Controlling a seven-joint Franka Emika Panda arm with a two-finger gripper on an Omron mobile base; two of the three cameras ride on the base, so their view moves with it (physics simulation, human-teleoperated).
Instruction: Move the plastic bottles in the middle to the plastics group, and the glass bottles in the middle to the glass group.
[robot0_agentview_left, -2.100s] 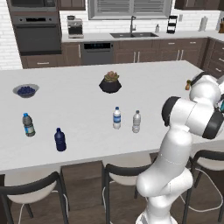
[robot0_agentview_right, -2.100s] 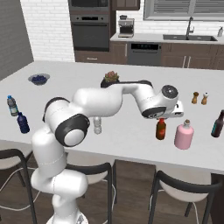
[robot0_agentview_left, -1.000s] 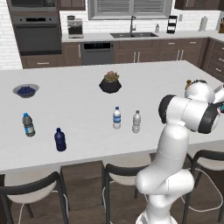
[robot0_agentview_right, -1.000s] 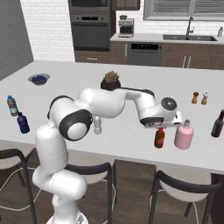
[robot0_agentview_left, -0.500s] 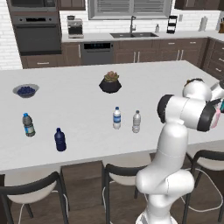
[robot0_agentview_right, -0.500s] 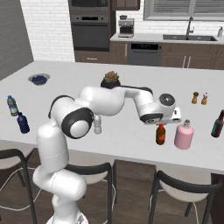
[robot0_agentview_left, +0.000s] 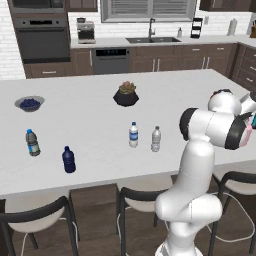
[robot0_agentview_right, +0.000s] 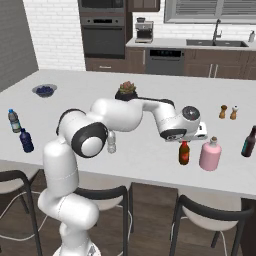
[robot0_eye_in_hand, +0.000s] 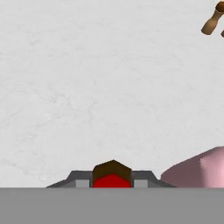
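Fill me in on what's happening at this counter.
The robot arm is sorting bottles on the kitchen island. Its gripper is shut on the neck of the red-brown glass bottle, which stands just beside the pink bottle at the right end. The two clear plastic bottles stand mid-counter, unsorted, and the navy bottle and blue-capped water bottle wait at the left end.

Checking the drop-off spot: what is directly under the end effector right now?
The red-brown glass bottle, its neck shut in the end effector, standing beside the pink bottle. The end effector covers its cap; whether its base touches the counter cannot be told.
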